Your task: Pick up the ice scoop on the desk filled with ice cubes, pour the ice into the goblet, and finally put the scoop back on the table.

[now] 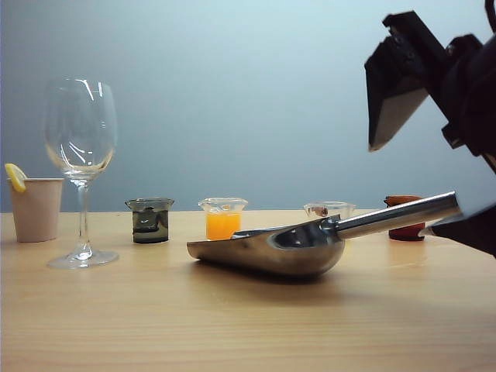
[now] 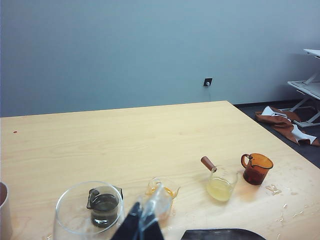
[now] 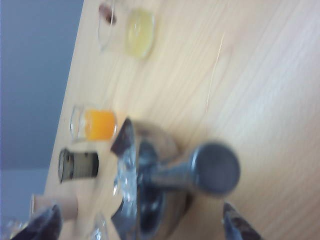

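Bare office room: desk (image 2: 150, 130), wall socket (image 2: 207, 82)

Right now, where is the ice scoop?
In the exterior view the ice scoop lies on the table, right of centre, in front of the orange beaker, its handle pointing right.

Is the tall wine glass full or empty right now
Empty. The goblet stands upright on the table, its bowl clear with no ice inside. The ice cubes are in the ice scoop.
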